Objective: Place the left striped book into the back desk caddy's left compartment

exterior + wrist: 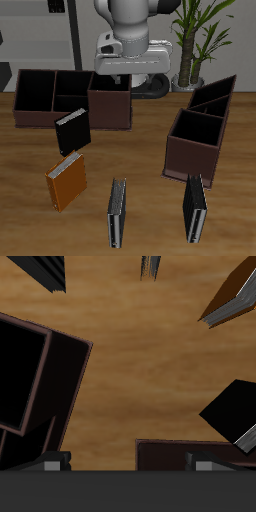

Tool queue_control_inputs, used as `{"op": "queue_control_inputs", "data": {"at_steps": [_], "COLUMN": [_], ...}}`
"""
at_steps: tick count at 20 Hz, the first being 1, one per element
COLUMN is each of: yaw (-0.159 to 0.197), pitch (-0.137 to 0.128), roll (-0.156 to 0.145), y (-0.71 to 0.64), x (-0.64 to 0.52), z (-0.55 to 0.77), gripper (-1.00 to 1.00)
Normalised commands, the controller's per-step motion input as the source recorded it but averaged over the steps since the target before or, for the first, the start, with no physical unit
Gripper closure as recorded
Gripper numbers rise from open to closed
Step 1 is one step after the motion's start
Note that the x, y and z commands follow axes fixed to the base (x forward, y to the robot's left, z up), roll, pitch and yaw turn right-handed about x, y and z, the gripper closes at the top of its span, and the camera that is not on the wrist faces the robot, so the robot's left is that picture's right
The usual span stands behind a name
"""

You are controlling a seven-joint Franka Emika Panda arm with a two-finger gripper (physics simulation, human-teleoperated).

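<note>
"Four books on that wooden desk (140,160), am I counting right?"

"Yes. Start at the far edge, where the back desk caddy (70,100) stands. Its left compartment (35,90) is the big black-lined end, and it's bare inside. A plain black book (72,130) stands just in front of that caddy, and an orange book (67,183) is nearer the front edge."

"And the striped ones?"

"Both are by the front edge. There's the greyer striped book (118,212), then the right striped book (195,207) just in front of the brown caddy with slanted tops (205,125). It's well apart from the back caddy."

"What's the gripper doing?"

"The gripper (130,463) hangs over the back of the desk. Its fingers (55,463) are spread wide and there's nothing between them."

"And the room?"

"There are grey walls, and a potted plant (203,30) stands beyond the far edge."
</note>
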Motion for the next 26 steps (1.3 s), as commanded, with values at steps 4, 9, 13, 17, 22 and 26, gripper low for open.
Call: {"op": "queue_control_inputs", "data": {"at_steps": [4, 9, 13, 17, 22, 26], "yaw": [-0.005, -0.013, -0.021, 0.019, -0.012, -0.014], "pitch": [-0.023, -0.028, -0.013, -0.01, -0.006, -0.029], "roll": [-0.005, -0.008, 0.011, -0.009, 0.003, -0.003], "y": [0.05, 0.17, 0.27, 0.39, 0.23, 0.51], "x": [0.09, 0.27, 0.43, 0.59, 0.36, 0.71], "z": [0.09, 0.09, 0.11, 0.1, 0.07, 0.08], "gripper": [-1.0, -1.0, -1.0, -1.0, -1.0, -1.0]}}
